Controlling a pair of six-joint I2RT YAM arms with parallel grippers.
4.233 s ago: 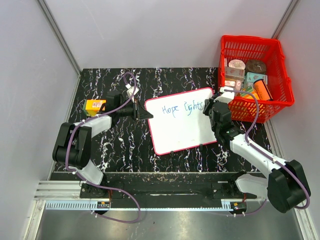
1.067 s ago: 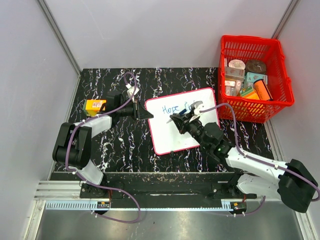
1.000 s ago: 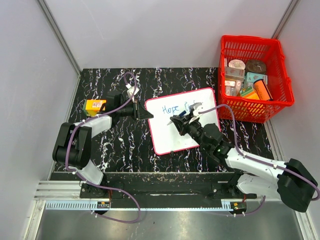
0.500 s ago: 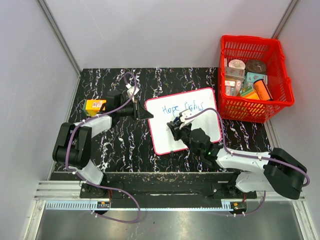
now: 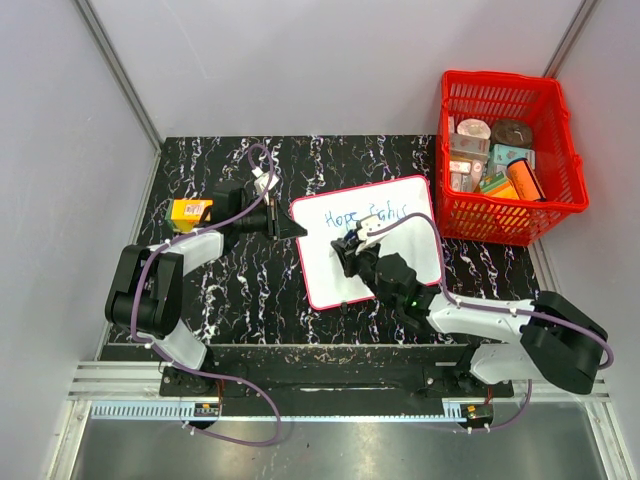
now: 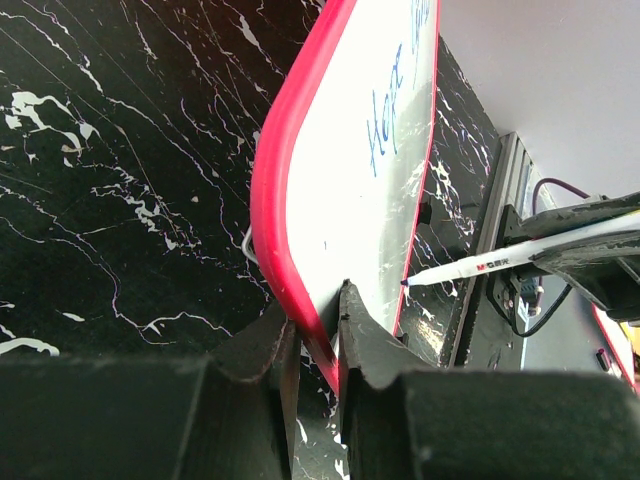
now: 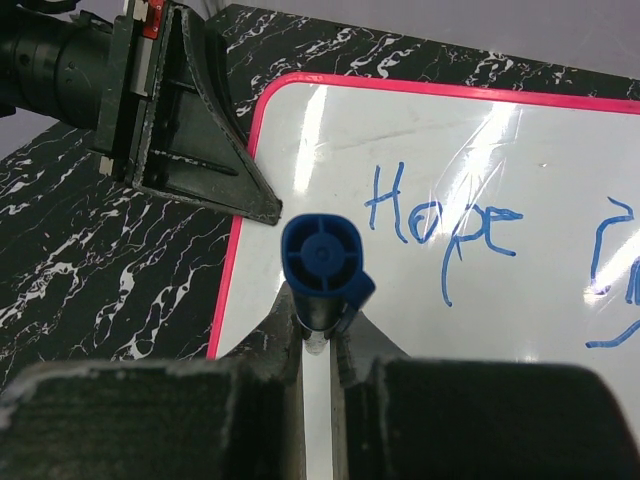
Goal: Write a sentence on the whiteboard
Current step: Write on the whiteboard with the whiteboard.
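Note:
The whiteboard (image 5: 350, 265) with a red-pink frame lies tilted on the black marbled table. Blue writing reads "Hope lights" (image 5: 368, 214) on one line along its far part; "Hope" shows in the right wrist view (image 7: 440, 225). My left gripper (image 5: 283, 226) is shut on the board's left edge (image 6: 300, 320). My right gripper (image 5: 352, 250) is shut on a marker with a blue end cap (image 7: 322, 260) and holds it over the board's middle, below "Hope". The marker (image 6: 520, 258) shows in the left wrist view with its tip at the board's surface.
A red basket (image 5: 553, 120) with several tins and boxes stands at the back right. A small yellow box (image 5: 189, 212) lies at the left, beside my left arm. The right arm stretches across the board's near right part.
My right gripper moved with the marker from the end of "lights" near the basket leftwards and nearer, to below "Hope". The word "lights" looks unchanged. The left gripper stayed.

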